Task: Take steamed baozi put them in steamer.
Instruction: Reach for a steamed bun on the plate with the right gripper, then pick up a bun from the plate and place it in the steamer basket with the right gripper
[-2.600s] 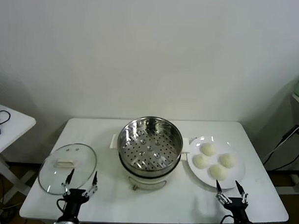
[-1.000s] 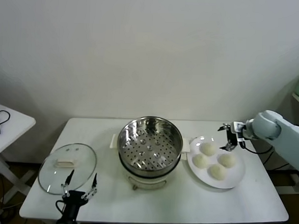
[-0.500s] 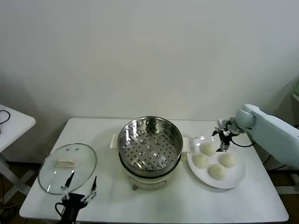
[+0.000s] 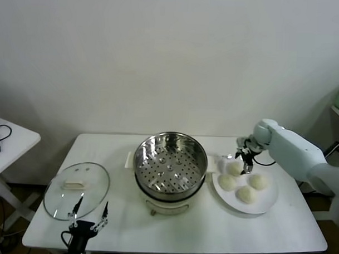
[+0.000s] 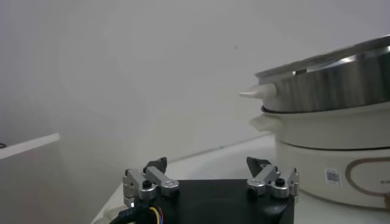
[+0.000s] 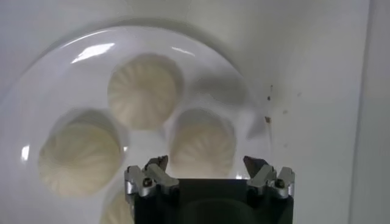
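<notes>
1. The right gripper [image 4: 246, 159] hangs above the plate's [image 4: 265, 204] far edge, over the bun [image 6: 202, 143] farthest back. Its jaws are spread wide and empty, with that bun lined up between them, so this reads as the approach to a first pick.
2. All four buns [image 4: 243, 181] sit on the plate, just right of the steamer pot [image 4: 170, 160]; none is in the pot.
3. The pot stands uncovered, its perforated tray bare, ready to receive buns.
4. The glass lid [image 4: 76, 189] lies flat on the table [image 4: 210, 229], well left of the pot, clear of the transfer path.
5. The left gripper [image 4: 89, 219] waits at the table's near edge beside the lid, jaws apart, holding nothing.
</notes>
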Motion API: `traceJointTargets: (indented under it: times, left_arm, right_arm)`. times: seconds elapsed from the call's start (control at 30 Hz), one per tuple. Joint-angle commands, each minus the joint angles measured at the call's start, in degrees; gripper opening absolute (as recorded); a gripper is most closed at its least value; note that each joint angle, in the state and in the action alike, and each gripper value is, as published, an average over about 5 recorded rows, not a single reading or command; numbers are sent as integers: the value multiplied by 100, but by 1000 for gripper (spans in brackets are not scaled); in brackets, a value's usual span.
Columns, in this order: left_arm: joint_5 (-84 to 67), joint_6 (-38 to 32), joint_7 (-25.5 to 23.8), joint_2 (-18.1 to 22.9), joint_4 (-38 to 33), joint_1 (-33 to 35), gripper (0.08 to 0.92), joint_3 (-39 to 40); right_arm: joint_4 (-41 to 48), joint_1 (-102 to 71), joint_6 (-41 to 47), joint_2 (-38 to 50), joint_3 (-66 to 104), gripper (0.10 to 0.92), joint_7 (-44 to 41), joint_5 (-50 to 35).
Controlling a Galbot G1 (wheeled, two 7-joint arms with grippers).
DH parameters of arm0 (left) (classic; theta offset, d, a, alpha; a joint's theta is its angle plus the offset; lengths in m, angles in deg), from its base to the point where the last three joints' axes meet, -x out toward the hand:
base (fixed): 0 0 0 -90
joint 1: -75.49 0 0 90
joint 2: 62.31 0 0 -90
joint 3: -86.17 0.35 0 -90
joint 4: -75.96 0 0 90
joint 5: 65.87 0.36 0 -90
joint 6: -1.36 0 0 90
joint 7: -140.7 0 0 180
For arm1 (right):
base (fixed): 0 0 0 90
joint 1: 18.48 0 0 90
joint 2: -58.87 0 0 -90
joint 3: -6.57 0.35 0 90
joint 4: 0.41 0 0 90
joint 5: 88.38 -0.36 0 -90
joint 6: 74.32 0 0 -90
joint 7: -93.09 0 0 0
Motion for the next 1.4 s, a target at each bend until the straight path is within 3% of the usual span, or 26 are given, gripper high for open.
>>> traceJointTargets:
  times: [0.03,0.4,0.63,0.87,1.13,1.4]
  left_arm:
    - [39,6,10,16,27,-13,823,2]
    - [69,-30,29,61,-56,48,823,-17]
    - [107,-53,37,122,-146,108,823,-17]
    - [135,-53,50,211,-256,175,823,-40]
    - [201,-107,148,299,-386,301,823,-16]
    - [244,-157,182,363,-432,343,823,-16]
  right_arm:
    - [416,-48,-117,-266,90,807,-92,77]
    - [-97,257,-148,-37,-143,625,-119,-173]
    - [-1565,1736,-201,598,-1475,613,-211,-1196]
    - [-3151,3529,-663,839,-2535,611,-391,-1607]
    - [-3755,4272,-1470,-91,-2609,612,-192,-1695]
    - [-3321,4058,-2730,-1432,-2809,612,390,-1121]
